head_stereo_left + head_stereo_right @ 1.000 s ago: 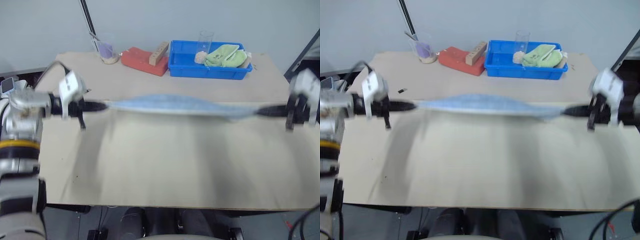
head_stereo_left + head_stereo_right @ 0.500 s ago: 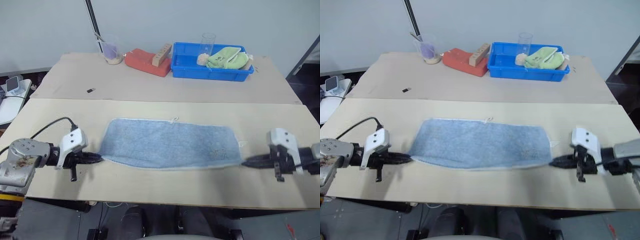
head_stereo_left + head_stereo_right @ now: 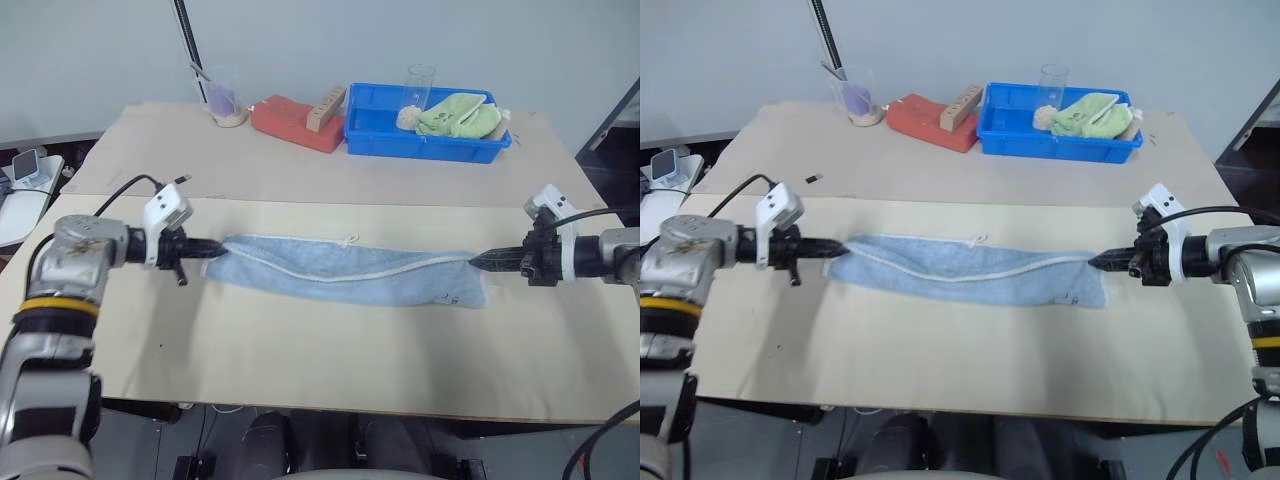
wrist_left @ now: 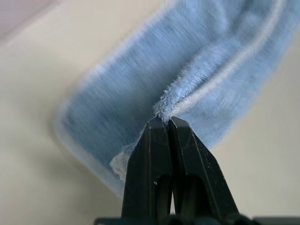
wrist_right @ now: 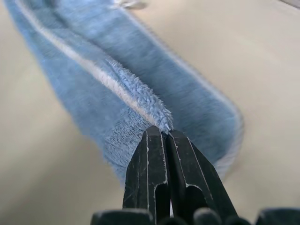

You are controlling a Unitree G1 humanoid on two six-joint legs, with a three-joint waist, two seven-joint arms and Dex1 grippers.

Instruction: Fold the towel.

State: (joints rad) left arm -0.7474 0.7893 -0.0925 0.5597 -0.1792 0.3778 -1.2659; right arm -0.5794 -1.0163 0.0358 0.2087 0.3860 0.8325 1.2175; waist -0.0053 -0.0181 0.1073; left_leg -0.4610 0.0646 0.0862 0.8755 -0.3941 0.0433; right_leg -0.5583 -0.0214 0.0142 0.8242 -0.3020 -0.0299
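Observation:
The towel (image 3: 340, 275) is a light blue terry cloth stretched left to right across the tan table (image 3: 300, 360). Its whitish stitched edge is lifted and drawn over the cloth lying beneath, so it is doubled lengthwise. A small white loop tag (image 3: 349, 240) sticks out at the far edge. A small dark mark (image 3: 447, 297) sits near the right end. My left gripper (image 3: 215, 250) is shut on the towel's left end, and the left wrist view shows its fingertips (image 4: 159, 129) pinching the edge. My right gripper (image 3: 478, 262) is shut on the right end, with its fingertips (image 5: 154, 140) clamped on the stitched edge.
At the back of the table stands a blue bin (image 3: 425, 140) holding a lime-green cloth (image 3: 460, 112) and a clear glass (image 3: 420, 85). Left of it lie a red block (image 3: 290, 122) with a wooden piece on it, a clear cup (image 3: 222, 100) and a dark pole (image 3: 185, 40).
A second ago the towel hung stretched in the air, then it lay flat with both grippers at its near corners. Both grippers have since carried the near edge away from me, over the cloth.

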